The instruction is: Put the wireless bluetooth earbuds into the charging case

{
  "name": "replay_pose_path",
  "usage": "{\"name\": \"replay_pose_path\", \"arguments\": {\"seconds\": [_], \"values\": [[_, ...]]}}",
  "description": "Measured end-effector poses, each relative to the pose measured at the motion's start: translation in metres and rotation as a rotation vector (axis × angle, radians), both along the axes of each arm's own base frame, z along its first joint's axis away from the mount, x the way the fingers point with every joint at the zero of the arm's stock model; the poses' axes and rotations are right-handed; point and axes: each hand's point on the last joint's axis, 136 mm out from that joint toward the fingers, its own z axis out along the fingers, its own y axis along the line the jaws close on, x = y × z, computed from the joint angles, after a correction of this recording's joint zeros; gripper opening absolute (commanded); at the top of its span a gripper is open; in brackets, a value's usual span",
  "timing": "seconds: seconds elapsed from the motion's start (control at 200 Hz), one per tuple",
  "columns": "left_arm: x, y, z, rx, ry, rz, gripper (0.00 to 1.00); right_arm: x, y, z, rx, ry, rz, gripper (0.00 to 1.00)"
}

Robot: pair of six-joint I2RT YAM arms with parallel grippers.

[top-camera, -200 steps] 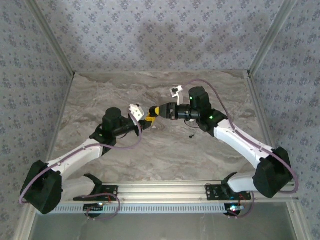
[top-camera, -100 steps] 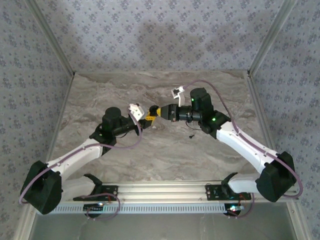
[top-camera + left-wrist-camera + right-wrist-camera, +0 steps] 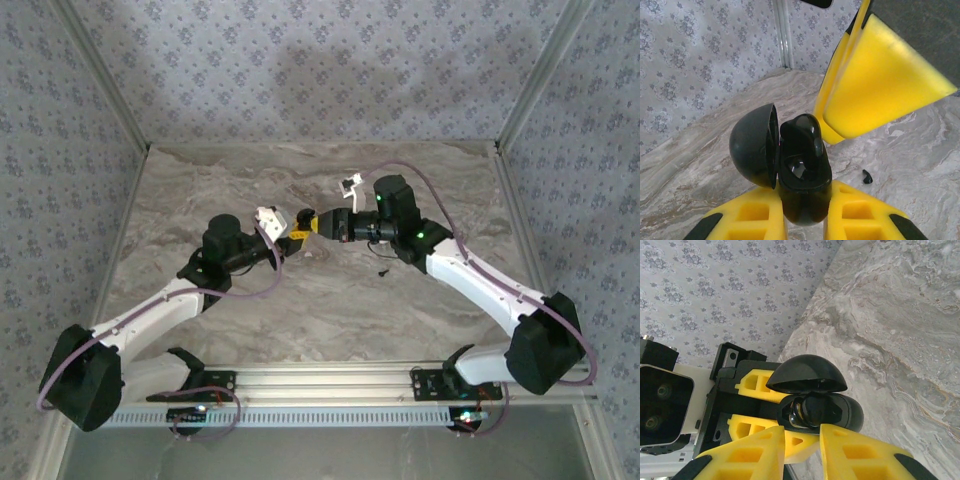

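Observation:
The black charging case (image 3: 805, 190) is lifted off the table with its lid (image 3: 751, 145) swung open, and my left gripper (image 3: 805, 207) is shut on its body. In the top view the left gripper (image 3: 293, 238) and right gripper (image 3: 310, 221) meet tip to tip. My right gripper (image 3: 802, 432) is at the case's open mouth (image 3: 840, 412), its fingertips (image 3: 840, 440) part open at a glossy black earbud (image 3: 812, 407) that sits in the case's well. A second black earbud (image 3: 867, 176) (image 3: 383, 271) lies on the marble table.
The marble table (image 3: 300, 320) is walled by patterned panels (image 3: 320, 70) on three sides. The loose black earbud lies just right of both grippers, under the right forearm (image 3: 460, 270). The left arm's wrist camera (image 3: 662, 410) faces the right gripper closely.
The right gripper has held its place at the open case. The left gripper and the case have stayed almost still.

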Motion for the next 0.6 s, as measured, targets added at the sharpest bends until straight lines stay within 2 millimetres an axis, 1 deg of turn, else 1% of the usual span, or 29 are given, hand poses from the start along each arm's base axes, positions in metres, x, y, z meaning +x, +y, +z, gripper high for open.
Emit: {"name": "replay_pose_path", "arguments": {"seconds": [0.165,0.27,0.38,0.49,0.6], "values": [[-0.001,0.000,0.000,0.000,0.000,-0.003,0.14,0.001,0.000,0.005,0.007,-0.010,-0.001,0.31],[-0.001,0.000,0.000,-0.001,-0.001,-0.003,0.14,0.000,-0.003,0.009,0.004,-0.022,-0.010,0.33],[-0.001,0.000,0.000,-0.001,-0.001,-0.004,0.14,-0.002,-0.010,0.020,0.011,-0.049,-0.027,0.37],[-0.001,-0.001,0.000,-0.001,0.000,-0.007,0.14,-0.005,-0.014,0.029,0.022,-0.072,-0.035,0.37],[-0.001,-0.001,0.000,-0.001,0.000,-0.007,0.14,-0.004,-0.014,0.028,0.021,-0.070,-0.037,0.37]]}}
